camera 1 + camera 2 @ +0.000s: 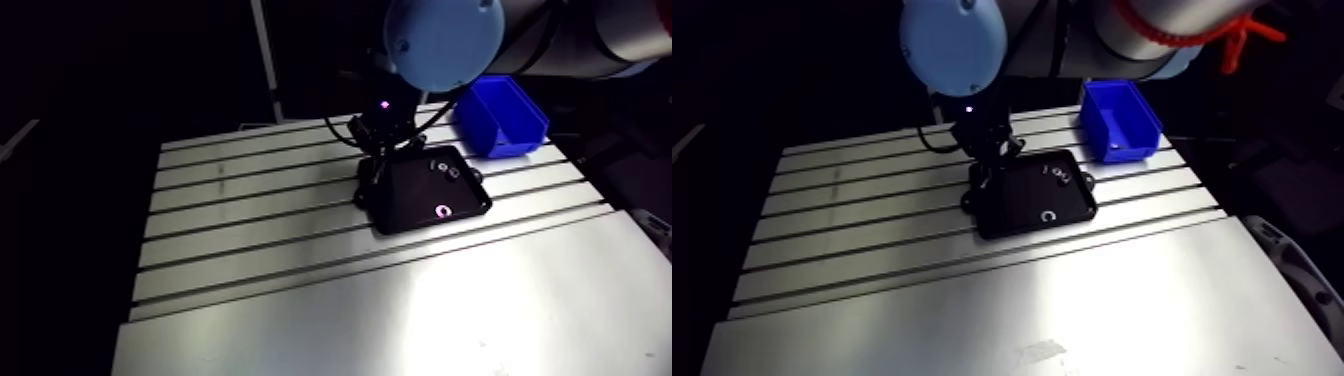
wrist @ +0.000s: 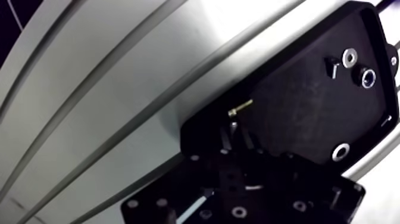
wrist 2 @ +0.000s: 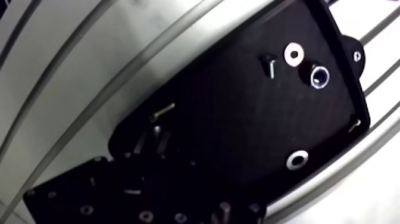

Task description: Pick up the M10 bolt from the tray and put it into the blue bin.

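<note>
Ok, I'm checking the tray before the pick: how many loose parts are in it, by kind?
Screws or bolts: 3, brass screw, dark bolt and small screw in the tray's corner
Washers: 2, washer beside the dark bolt and lone washer
Shiny nut or sleeve: 1
Total: 6

You get: table (image 1: 300, 300) bare aluminium, smooth, strong sheen. Tray (image 2: 297, 119) black, matt, finely grained, looks plastic. Bin (image 1: 500, 125) blue plastic, slight gloss. Washer (image 2: 341, 151) bright polished metal.

The slotted aluminium table (image 1: 300, 300) carries a black tray (image 1: 410, 200) and, near it, a blue bin (image 1: 475, 122).
</note>
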Controlling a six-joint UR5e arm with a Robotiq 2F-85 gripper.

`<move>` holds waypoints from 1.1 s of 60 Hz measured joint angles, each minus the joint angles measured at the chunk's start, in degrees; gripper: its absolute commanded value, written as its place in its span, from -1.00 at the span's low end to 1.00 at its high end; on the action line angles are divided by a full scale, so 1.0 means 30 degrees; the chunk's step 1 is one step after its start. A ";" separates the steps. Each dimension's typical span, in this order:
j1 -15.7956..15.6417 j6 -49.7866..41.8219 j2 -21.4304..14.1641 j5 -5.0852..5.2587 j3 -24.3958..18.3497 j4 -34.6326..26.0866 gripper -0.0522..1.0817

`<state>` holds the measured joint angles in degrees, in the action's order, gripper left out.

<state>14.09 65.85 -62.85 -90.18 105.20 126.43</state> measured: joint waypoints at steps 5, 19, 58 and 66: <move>0.0015 0.0108 -0.0034 -0.0004 0.0059 0.0152 0.75; 0.0053 0.0506 -0.0432 -0.0096 0.0403 0.0262 0.91; 0.0683 0.7558 -0.3545 -0.1080 0.0150 -0.3373 0.89; 0.0778 1.0539 -0.4075 -0.1022 -0.0615 -0.4843 0.91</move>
<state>16.42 97.46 -75.08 -93.24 103.35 111.91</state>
